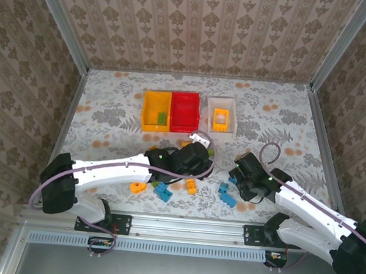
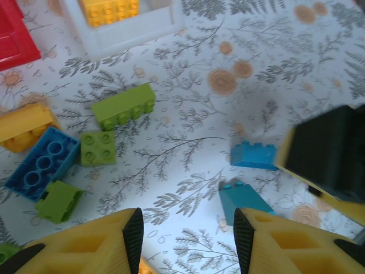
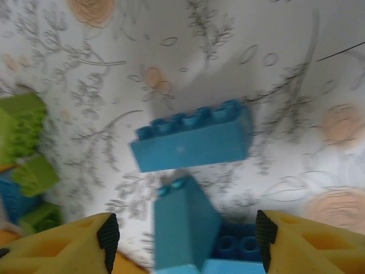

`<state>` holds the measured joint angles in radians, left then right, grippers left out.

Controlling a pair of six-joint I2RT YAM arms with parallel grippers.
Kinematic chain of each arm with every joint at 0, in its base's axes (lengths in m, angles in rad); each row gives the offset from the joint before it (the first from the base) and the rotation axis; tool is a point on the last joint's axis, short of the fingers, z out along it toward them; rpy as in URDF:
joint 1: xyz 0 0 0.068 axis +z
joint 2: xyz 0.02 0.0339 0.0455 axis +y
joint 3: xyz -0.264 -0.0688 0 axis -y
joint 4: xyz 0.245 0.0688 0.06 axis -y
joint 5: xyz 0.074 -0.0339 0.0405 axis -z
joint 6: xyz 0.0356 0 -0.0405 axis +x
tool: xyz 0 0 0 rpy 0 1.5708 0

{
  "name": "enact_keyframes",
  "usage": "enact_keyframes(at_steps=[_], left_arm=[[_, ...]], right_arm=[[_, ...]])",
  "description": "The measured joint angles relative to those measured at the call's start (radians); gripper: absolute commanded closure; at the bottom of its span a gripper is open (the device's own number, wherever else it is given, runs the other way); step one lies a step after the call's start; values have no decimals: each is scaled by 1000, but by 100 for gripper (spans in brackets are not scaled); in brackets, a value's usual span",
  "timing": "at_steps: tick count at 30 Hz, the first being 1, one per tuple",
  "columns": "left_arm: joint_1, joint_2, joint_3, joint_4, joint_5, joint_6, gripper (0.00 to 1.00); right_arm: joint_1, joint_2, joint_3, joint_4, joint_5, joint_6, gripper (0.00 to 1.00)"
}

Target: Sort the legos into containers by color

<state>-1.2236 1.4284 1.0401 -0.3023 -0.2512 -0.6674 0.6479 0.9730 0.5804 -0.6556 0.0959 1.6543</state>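
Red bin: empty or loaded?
Empty: in the top view the red bin has a bare floor; the yellow bin holds a green brick, the white bin an orange brick.

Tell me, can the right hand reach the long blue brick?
Probably not cleanly: the open right hand has a nearer blue brick between its fingers, right in front of the long blue brick.

Left gripper [image 2: 188, 231] jaws apart, nothing between them, just patterned cloth [image 2: 188, 74]. Left side: long green brick [image 2: 124, 107], square green brick [image 2: 97, 148], upturned blue brick [image 2: 43, 164], small green brick [image 2: 59, 201] just beside it, orange brick [image 2: 23, 127]. Right side: upper blue brick [image 2: 255, 154], lower blue brick [image 2: 245, 200]. Top edge: white bin [image 2: 142, 31] holding an orange block [image 2: 108, 10], red bin [image 2: 14, 34] corner.
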Motion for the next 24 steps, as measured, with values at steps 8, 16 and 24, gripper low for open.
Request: enact_keyframes(at_steps=[8, 16, 24], left_arm=[[-11, -53, -39, 58, -43, -11, 51], [-13, -59, -39, 65, -48, -11, 52], [-13, -61, -39, 64, -62, -10, 52]], right_arm=[[-49, 72, -18, 163, -20, 232, 23], [-169, 83, -93, 219, -76, 332, 31], [-232, 137, -117, 253, -116, 336, 66]])
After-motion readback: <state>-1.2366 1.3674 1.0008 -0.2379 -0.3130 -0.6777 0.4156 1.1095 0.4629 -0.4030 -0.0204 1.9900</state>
